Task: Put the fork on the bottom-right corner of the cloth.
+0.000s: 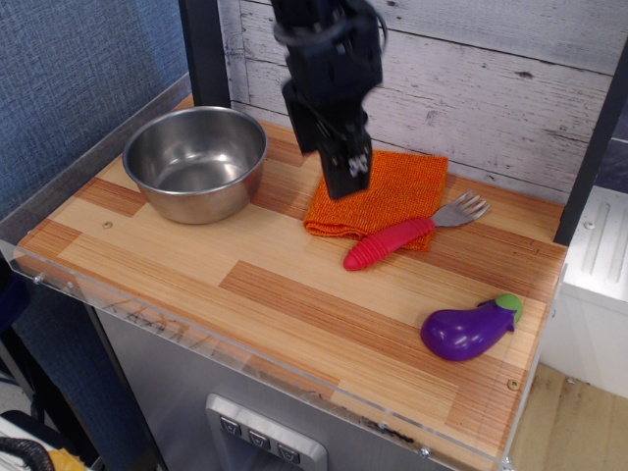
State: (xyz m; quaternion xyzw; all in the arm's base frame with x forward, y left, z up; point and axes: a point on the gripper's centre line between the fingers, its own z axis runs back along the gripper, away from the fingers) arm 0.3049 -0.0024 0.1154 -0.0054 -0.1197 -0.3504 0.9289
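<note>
My gripper (349, 177) hangs in the air above the left half of the cloth (392, 191), pointing down, with nothing in it. From this angle I cannot tell whether its fingers are apart or together; they read as one dark block.

The cloth is orange, folded and roughly square, lying on the wooden surface (245, 285) near the back wall. The fork (407, 234) lies across the cloth's front right corner. Its ribbed red-pink handle rests on the cloth's edge there and runs forward and left onto the bare wood. Its silver tines point right and back, resting on the surface just past the cloth's right edge.

A steel bowl (195, 162) stands upright to the left of the cloth, apart from it. A purple toy eggplant (469, 329) with a green stem lies near the front right corner of the surface, well apart from the fork.
</note>
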